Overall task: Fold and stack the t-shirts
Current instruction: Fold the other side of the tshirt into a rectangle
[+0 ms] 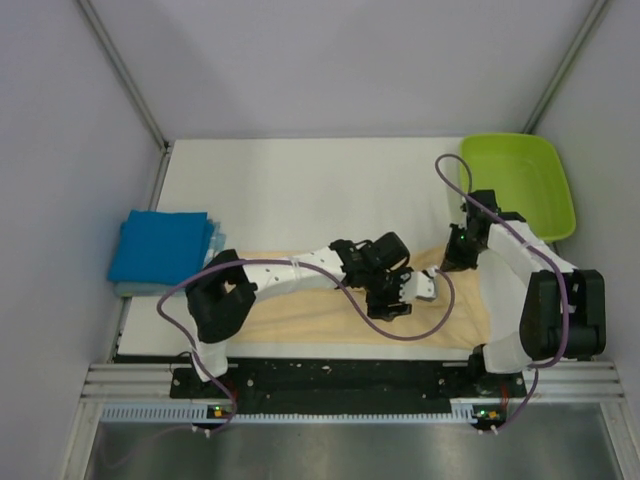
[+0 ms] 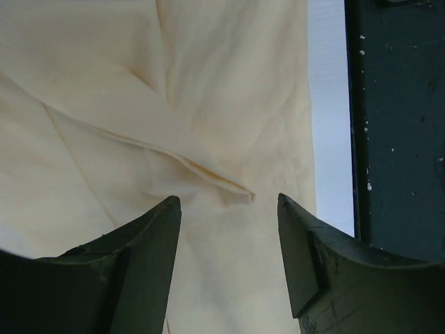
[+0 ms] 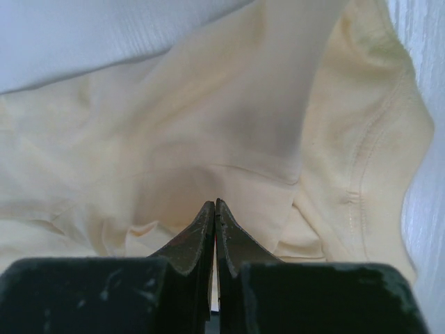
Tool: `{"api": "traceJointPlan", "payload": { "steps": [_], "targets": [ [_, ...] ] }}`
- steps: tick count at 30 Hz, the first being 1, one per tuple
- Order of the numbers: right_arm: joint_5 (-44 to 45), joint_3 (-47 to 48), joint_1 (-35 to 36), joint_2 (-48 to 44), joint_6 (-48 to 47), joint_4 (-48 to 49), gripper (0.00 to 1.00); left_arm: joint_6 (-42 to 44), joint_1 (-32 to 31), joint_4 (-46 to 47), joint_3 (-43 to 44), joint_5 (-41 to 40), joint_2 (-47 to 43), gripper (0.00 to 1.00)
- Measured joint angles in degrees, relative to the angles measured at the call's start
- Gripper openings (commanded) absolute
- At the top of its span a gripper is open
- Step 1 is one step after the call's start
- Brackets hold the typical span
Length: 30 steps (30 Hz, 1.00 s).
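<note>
The pale peach-cream t-shirt [image 1: 300,310] lies spread along the near part of the white table. The bright blue t-shirt [image 1: 160,248] sits as a folded square at the left edge. My left gripper [image 1: 395,300] hangs over the peach shirt's right part. In the left wrist view it [image 2: 226,202] is open and empty, with a small fold of the shirt [image 2: 201,174] just ahead of its tips. My right gripper [image 1: 452,262] is at the shirt's right end. In the right wrist view it [image 3: 214,203] is shut and empty, its tips above the peach cloth [image 3: 264,125].
A lime-green plastic tray [image 1: 555,205] stands at the back right. The black mounting rail [image 2: 396,125] runs along the table's near edge, close to the left gripper. Grey walls close in the table on three sides.
</note>
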Motion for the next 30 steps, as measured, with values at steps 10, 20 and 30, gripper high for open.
{"api": "traceJointPlan", "payload": {
  "steps": [10,20,30],
  "targets": [
    [-4.83,-5.70,-0.72,1.62,-0.55,7.61,0.00,-3.54,-2.23,6.67,-1.62,-7.74,4.92,0.32],
    [-20.81,-13.16,-0.72,-4.66,-1.16,11.80,0.00,-3.41,-2.16,3.80,-1.70,-2.54,5.64,0.00],
    [-25.14,-25.38,9.66,-11.61,8.13,4.83,0.00,0.94,-1.33,-5.88,-1.68,0.85,5.64,0.52]
  ]
}}
